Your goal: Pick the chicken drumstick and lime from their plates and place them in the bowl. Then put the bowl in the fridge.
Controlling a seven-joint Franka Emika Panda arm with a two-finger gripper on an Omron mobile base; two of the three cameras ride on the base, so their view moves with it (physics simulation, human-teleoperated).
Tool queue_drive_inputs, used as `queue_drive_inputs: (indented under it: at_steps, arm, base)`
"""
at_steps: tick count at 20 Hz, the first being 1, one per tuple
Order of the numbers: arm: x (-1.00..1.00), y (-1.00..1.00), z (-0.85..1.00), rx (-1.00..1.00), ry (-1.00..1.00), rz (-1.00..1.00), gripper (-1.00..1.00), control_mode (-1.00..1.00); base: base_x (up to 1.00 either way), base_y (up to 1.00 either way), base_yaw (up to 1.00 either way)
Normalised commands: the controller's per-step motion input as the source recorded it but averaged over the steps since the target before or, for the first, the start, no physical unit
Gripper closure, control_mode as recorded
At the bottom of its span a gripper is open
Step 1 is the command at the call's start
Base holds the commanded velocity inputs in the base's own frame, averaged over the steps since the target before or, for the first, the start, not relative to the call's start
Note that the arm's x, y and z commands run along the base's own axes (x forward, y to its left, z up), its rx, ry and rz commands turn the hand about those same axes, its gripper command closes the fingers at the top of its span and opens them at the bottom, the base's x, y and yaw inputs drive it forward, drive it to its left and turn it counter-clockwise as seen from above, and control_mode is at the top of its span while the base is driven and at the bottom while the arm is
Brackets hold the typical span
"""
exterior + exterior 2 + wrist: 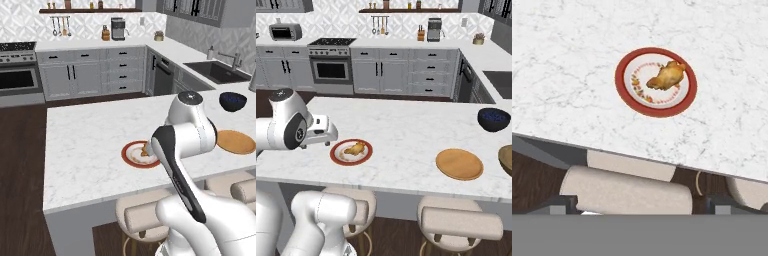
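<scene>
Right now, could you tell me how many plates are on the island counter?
2. The red-rimmed plate sits near the counter's front edge with the chicken drumstick on it. The wooden plate lies further right, bare on top. No others are visible.

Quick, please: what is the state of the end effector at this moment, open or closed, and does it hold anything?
End effector: open and holding nothing. The chicken drumstick lies on the red-rimmed plate, apart from it.
</scene>
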Motion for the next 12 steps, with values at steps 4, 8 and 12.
queue_drive_inputs:
  at_steps: [4, 8, 12]
  arm:
    - [0.57, 0.02, -0.01, 0.0, 0.0, 0.0, -1.0, -1.0]
    - [1.0, 0.0, -0.13, 0.0, 0.01, -0.02, -1.0, -1.0]
    - [1.0, -0.3, -0.18, 0.1, 0.12, -0.08, -1.0, -1.0]
  base:
    - [0.17, 0.01, 0.0]
    - [0.0, 0.0, 0.0]
    - [0.0, 0.0, 0.0]
